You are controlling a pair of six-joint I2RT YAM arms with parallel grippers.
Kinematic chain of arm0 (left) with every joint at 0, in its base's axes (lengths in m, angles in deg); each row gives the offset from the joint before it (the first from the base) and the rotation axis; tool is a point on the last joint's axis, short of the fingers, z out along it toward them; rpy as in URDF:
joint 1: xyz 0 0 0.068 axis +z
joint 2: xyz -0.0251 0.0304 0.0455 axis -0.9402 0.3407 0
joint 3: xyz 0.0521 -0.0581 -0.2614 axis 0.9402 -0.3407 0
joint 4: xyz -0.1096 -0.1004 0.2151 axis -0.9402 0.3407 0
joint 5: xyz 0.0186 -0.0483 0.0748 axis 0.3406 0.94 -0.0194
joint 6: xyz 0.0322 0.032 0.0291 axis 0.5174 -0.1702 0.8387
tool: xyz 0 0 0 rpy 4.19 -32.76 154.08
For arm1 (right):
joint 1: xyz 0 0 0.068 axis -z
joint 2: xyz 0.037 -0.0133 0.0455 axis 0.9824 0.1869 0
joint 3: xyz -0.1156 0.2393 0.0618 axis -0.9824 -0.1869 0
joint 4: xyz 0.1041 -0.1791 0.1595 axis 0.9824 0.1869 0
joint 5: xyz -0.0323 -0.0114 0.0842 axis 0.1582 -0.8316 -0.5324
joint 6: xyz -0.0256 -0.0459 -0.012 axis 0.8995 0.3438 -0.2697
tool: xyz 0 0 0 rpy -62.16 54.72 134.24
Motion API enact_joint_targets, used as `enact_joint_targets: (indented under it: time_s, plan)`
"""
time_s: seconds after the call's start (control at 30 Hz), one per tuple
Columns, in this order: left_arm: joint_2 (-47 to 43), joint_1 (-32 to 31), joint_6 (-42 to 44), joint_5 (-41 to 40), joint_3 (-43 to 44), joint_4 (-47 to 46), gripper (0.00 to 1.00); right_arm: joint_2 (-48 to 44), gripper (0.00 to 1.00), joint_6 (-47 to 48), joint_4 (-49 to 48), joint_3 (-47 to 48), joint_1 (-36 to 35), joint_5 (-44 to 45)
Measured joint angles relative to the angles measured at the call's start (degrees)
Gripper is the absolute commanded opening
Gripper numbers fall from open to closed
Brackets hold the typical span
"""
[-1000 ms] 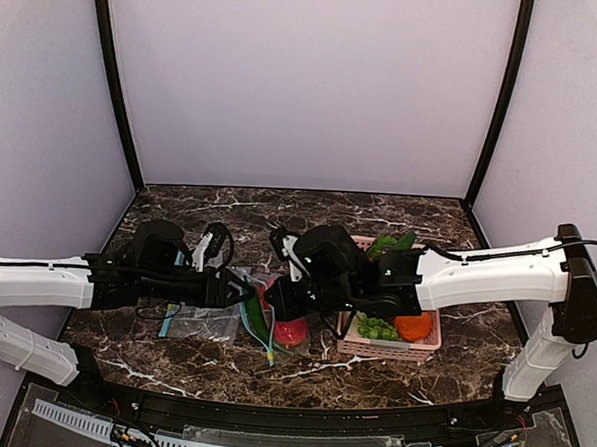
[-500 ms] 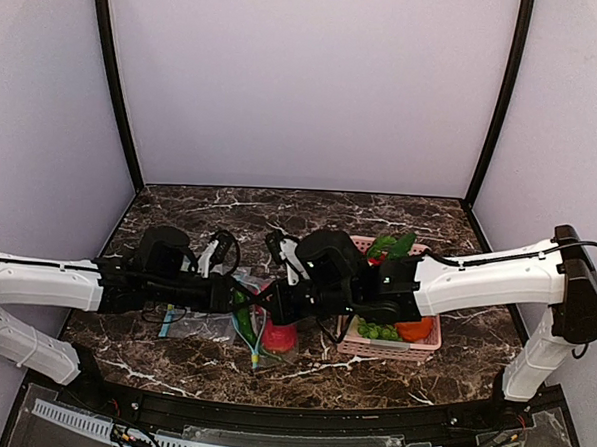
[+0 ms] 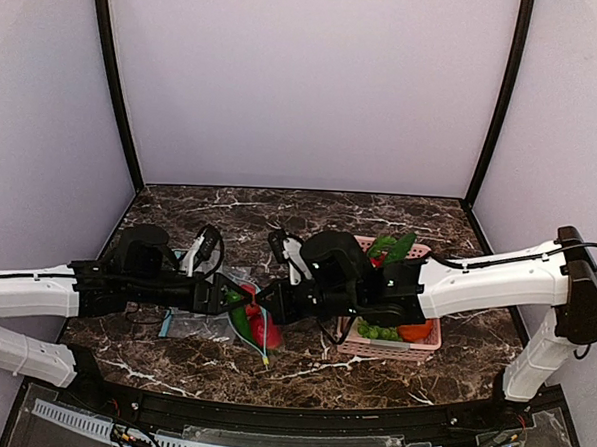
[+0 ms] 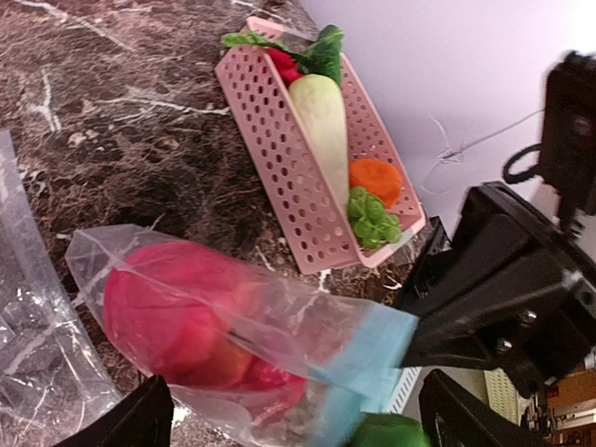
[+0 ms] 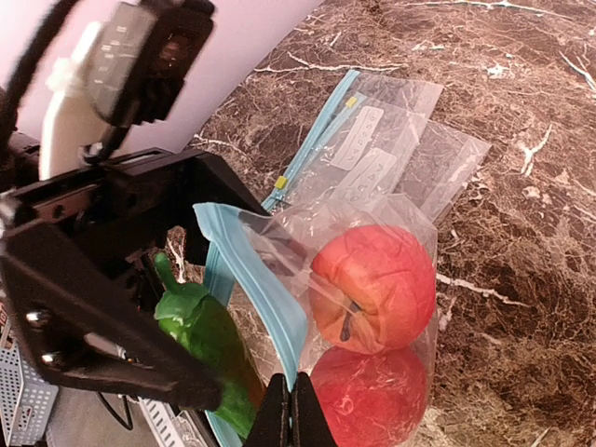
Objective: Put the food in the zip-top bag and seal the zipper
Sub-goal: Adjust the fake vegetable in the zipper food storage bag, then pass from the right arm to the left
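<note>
Shifted left in frame, the zip-top bag (image 4: pixel 251 326) holding both fruits (image 5: pixel 372 289) was pinched by the right hand (image 5: pixel 287 414); inserting the green pepper (image 5: pixel 209 345) was judged next; the grip of the left hand (image 3: pixel 222 298) could not be told.

Both your arms stretch out low and flat and meet in the middle. Your left arm (image 3: pixel 34 295) reaches in from the left, and your right arm (image 3: pixel 496 279) from the right. Your left gripper (image 4: pixel 296 424) is wide open, with one of its fingers (image 4: pixel 130 424) far out on each side. Your right gripper (image 5: pixel 289 414) is pinched tight on the zip-top bag (image 5: pixel 400 209). The left jaws sit just across from the right jaws, very close.
</note>
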State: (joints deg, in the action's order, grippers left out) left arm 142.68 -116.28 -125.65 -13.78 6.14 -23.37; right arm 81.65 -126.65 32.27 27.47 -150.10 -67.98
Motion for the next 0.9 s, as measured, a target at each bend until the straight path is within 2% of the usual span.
enact_joint_targets:
  time_s: [0.07,0.2,0.4,0.7,0.9]
  plan:
    - [-2.2,-0.3,0.0,1.3,-0.2,-0.1,0.87,-0.1,0.0,-0.1,-0.1,-0.4,0.0,0.0]
    - [-5.2,-0.5,-0.7,3.3,-0.9,-1.2,0.91,-0.1,0.0,-0.1,0.0,-1.3,0.0,-0.7]
    - [-6.2,-0.5,-1.7,5.4,-1.6,-1.9,0.77,-0.1,0.0,-0.8,-0.6,-2.2,0.1,-1.8]
    - [-9.4,-0.4,-3.2,5.3,-4.8,-1.9,0.73,-0.4,0.0,-1.6,-1.8,-3.9,0.8,-2.6]
    - [-12.5,-0.4,-3.2,5.2,-5.4,-0.9,0.5,-0.4,0.0,-1.7,-2.1,-3.9,1.1,-2.6]
